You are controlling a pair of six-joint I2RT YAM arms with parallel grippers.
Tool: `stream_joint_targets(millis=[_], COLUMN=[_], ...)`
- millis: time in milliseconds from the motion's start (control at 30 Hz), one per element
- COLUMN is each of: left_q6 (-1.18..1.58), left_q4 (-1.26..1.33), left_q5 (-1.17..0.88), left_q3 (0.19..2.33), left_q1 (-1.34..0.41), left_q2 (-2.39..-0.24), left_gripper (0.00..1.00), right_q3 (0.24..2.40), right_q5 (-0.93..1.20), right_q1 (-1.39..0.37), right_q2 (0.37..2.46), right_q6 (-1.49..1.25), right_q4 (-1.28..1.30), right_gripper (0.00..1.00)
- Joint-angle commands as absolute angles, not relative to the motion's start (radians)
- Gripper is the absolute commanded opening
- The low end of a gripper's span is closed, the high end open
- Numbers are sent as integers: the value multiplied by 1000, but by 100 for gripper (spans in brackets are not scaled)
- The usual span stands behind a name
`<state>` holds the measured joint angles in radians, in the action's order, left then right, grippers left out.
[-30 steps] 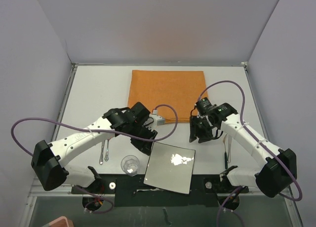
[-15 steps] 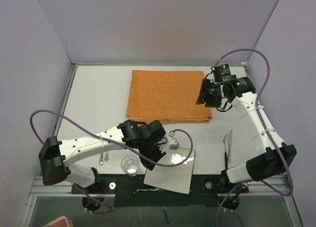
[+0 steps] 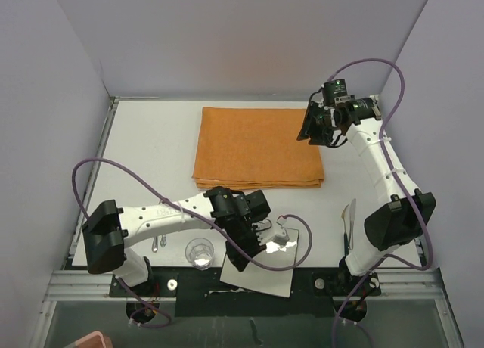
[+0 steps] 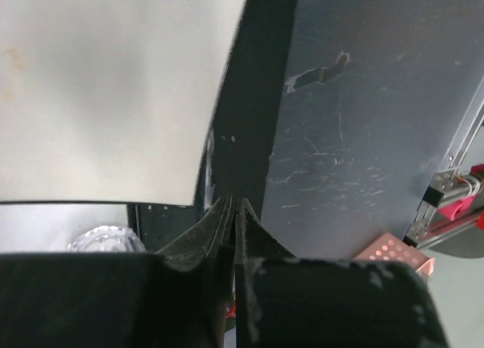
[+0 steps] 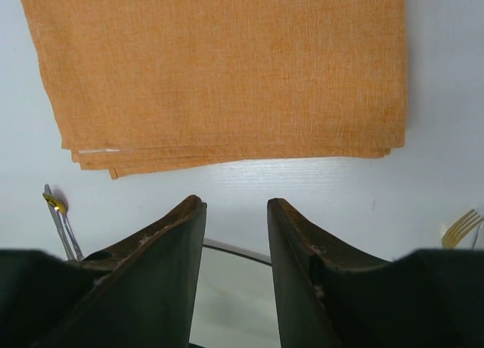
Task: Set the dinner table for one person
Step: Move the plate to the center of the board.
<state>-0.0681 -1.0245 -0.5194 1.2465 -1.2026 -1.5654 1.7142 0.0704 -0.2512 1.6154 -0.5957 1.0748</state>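
Below the right end effector (image 5: 234, 204), the dinner table (image 5: 318, 183)

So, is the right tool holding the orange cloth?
No, in the right wrist view the right tool stands open with nothing between its fingers, and the orange cloth lies flat on the table ahead.

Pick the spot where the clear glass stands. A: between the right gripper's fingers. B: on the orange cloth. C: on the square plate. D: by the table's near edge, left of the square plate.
D: the top view shows the clear glass by the dinner table's near edge, left of the square plate, well apart from the orange cloth.
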Motion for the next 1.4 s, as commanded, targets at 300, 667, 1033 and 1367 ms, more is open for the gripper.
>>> stream_joint_targets(millis=[300, 667, 1033, 1367], left_q6=[-84, -17, -51, -97], left_q4=[-918, -702, -574, -431], left_q5=[-244, 14, 26, 54], left_q3=[1273, 1238, 1153, 1104], left_q1=[-1552, -1674, -1647, -1480], left_q2=[-1732, -1822, -1836, -1893], left_gripper=[0, 0, 0, 0], right_q3=[2096, 2028, 2050, 2025], right_q5=[102, 98, 68, 63], right_q1=[-210, -209, -210, -218], right_q2=[1772, 1745, 1726, 1683], right_q6=[-540, -524, -522, -517], right_q4=[1004, 997, 1041, 1063], right_gripper=[37, 38, 38, 38])
